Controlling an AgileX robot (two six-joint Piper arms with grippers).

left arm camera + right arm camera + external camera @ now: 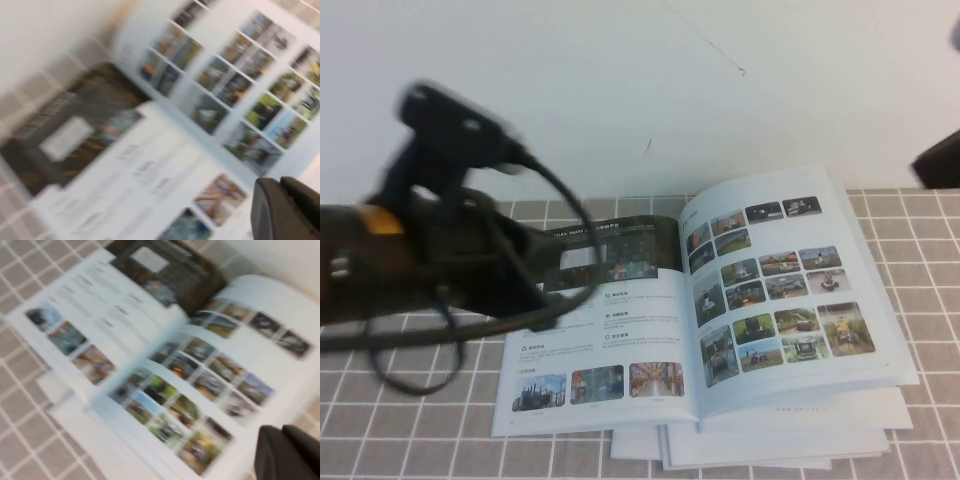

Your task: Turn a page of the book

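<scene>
While the left gripper hangs above the thin glossy open book, its fingertips pressed together on nothing, the banner-topped page lies flat beneath it, seemingly already turned. Under the book sit plain white booklets on the grey checked cloth. The right gripper, clenched empty, hovers over the photo-grid side. Retreating looks next.

High view looks down from afar; both wrist views hover near, sharing the open book.
</scene>
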